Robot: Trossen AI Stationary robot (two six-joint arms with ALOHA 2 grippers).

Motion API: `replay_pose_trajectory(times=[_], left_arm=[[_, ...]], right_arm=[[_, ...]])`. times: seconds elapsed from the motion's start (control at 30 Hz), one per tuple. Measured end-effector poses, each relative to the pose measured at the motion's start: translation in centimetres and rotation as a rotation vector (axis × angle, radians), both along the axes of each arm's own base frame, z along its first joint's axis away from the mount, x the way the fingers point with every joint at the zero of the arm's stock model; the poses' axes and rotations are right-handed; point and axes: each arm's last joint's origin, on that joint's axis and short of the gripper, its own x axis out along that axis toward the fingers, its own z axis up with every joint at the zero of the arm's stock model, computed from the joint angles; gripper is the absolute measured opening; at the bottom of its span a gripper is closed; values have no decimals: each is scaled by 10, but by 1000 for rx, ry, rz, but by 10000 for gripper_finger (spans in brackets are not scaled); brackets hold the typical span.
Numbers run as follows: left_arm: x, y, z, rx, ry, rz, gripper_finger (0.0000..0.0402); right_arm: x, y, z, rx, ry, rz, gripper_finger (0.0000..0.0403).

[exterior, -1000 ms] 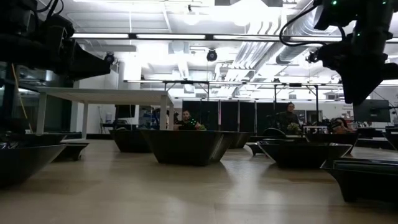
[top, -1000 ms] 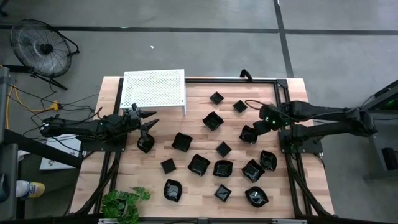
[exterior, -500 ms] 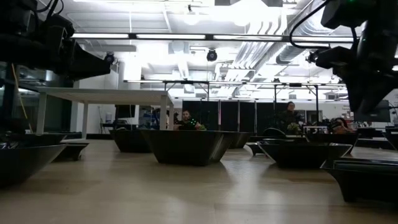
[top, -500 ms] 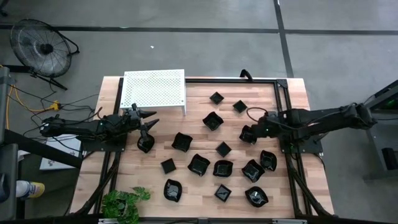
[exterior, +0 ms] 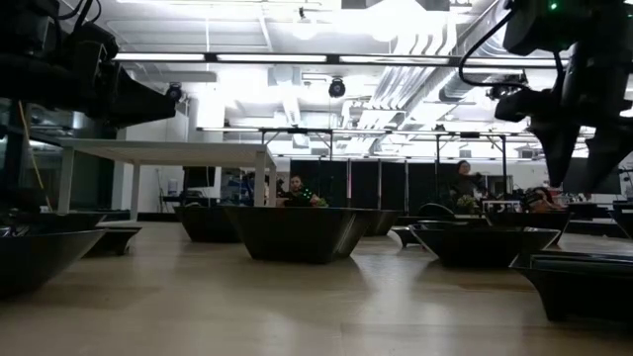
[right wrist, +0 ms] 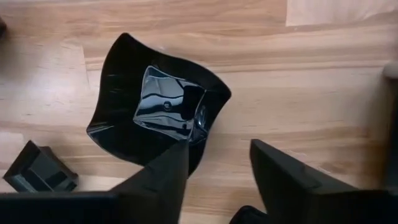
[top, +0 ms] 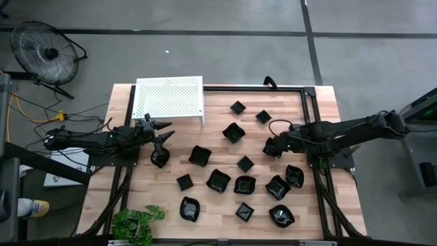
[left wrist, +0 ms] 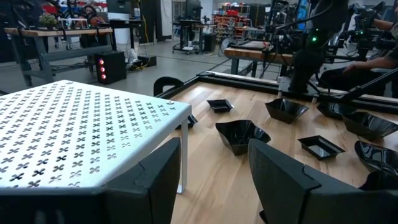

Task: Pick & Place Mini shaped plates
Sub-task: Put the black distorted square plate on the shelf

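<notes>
Since a second ago, the right gripper (top: 274,145) has come down and forward over a wavy-edged plate (top: 273,147) at the table's (top: 218,205) right side, and its fingers (right wrist: 168,177) have parted. They now stand apart, one over the plate's rim, the other over bare wood; nothing is clamped. This plate (right wrist: 155,106) rests flat on the table, just beside a small square plate (right wrist: 37,168). Other black plates (top: 235,184) lie scattered across the middle and near side. At the left, the left gripper (top: 160,131) waits beside the white shelf (top: 169,97), fingers (left wrist: 155,180) wide apart and empty, near one plate (top: 159,158).
</notes>
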Motion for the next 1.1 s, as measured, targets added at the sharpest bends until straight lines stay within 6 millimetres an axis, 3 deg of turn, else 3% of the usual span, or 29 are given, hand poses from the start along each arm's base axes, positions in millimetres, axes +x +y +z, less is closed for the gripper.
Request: replay_pose_trajectory(times=[0.13, 0.27, 0.73, 1.1], left_arm=[[0, 0, 0, 0, 0, 0, 186], [0, 0, 0, 0, 0, 0, 186], [0, 0, 0, 0, 0, 0, 186], [0, 0, 0, 0, 0, 0, 186]], right_arm=[[6, 0, -6, 8, 30, 4, 224], [10, 1, -12, 10, 77, -13, 246], [14, -4, -44, 69, -29, -55, 248], [4, -9, -37, 34, -41, -80, 248]])
